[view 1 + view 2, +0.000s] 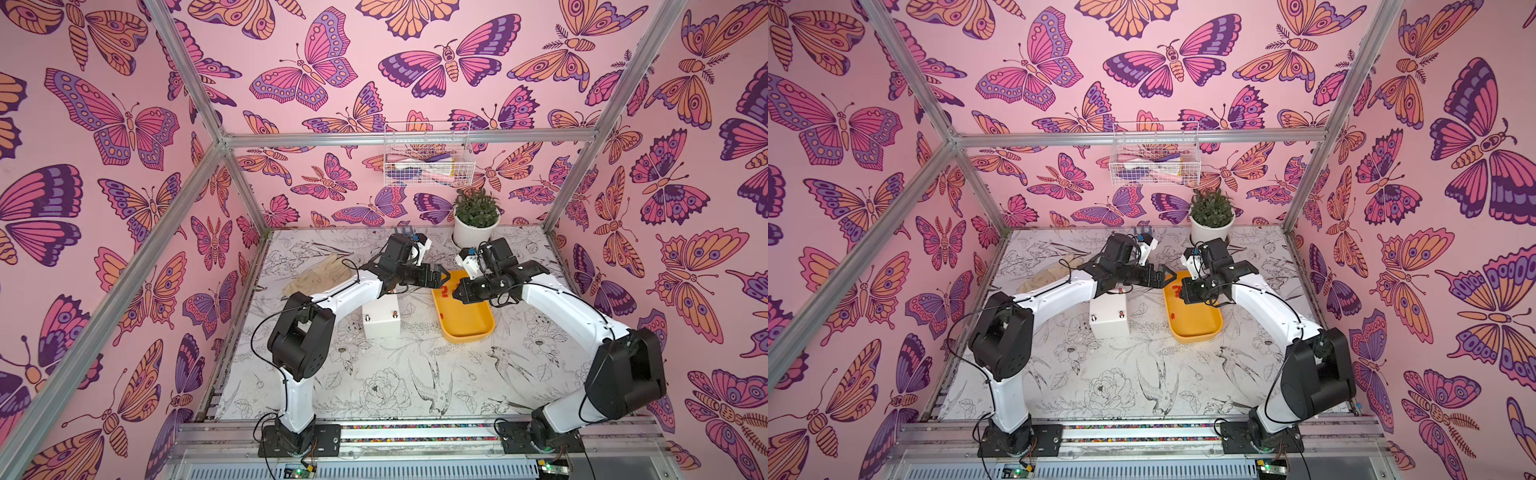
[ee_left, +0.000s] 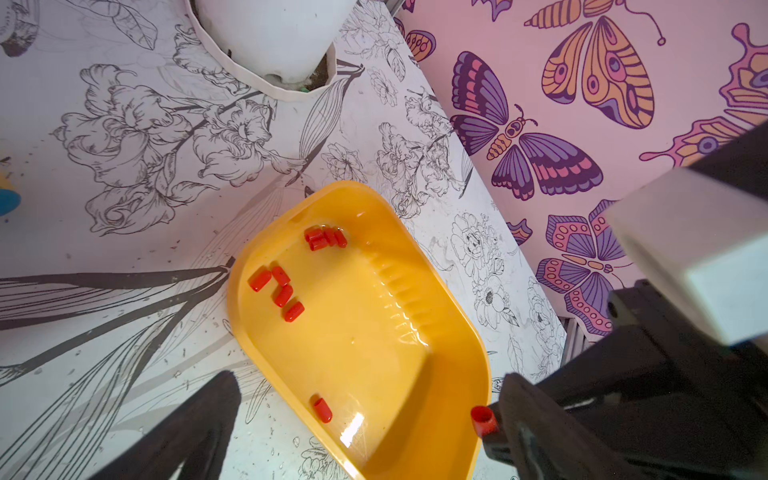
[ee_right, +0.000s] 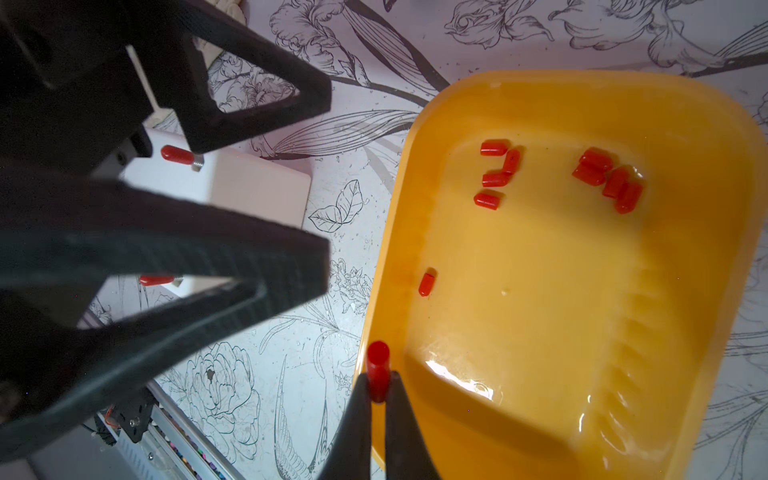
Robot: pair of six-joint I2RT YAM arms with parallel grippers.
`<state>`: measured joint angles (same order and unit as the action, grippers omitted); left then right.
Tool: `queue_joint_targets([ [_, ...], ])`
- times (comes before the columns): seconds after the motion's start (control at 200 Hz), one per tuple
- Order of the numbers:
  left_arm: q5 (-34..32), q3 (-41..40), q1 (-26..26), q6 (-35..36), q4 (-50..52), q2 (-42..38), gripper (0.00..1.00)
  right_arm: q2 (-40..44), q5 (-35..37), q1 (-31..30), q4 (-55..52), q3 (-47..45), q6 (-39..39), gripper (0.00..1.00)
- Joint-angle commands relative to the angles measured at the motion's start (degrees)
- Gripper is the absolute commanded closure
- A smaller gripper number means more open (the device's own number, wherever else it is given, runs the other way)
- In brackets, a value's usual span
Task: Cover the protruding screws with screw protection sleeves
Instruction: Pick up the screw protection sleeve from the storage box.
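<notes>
The white box [image 1: 381, 322] stands left of the yellow tray [image 1: 482, 328], its far part hidden under my left arm. In the right wrist view, two protruding screws wear red sleeves [image 3: 178, 153] [image 3: 156, 279]. A near-corner stud [image 1: 367, 318] shows no red. Several loose screw protection sleeves [image 2: 282, 291] [image 3: 606, 178] lie in the tray. My right gripper [image 3: 378, 380] is shut on one red sleeve [image 3: 378, 361] above the tray's left rim. Facing it, my left gripper [image 2: 370, 382] [image 1: 442, 279] is open with nothing between its fingers, and one of its fingers [image 2: 523, 411] is beside that sleeve [image 2: 482, 419].
A potted plant [image 1: 476, 220] stands at the back right, close behind both wrists. A beige glove [image 1: 320, 272] lies at the back left. A wire basket [image 1: 428, 160] hangs on the back wall. Metal frame posts [image 1: 245, 195] edge the table.
</notes>
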<state>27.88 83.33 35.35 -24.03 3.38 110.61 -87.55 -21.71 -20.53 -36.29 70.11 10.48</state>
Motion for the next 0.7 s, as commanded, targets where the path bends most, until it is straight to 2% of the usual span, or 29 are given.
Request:
queue_joint_targets([
  [0.0,1.42,1.37,1.1,0.58,-0.64,0.96,0.0,2.0,-0.32,0.41,0.8,-0.4,0.13,0.9],
  [0.696,1.26,1.42,2.42,0.08,-0.57,2.18,0.0,4.12,-0.2,0.41,1.8,-1.2,0.33,0.9],
])
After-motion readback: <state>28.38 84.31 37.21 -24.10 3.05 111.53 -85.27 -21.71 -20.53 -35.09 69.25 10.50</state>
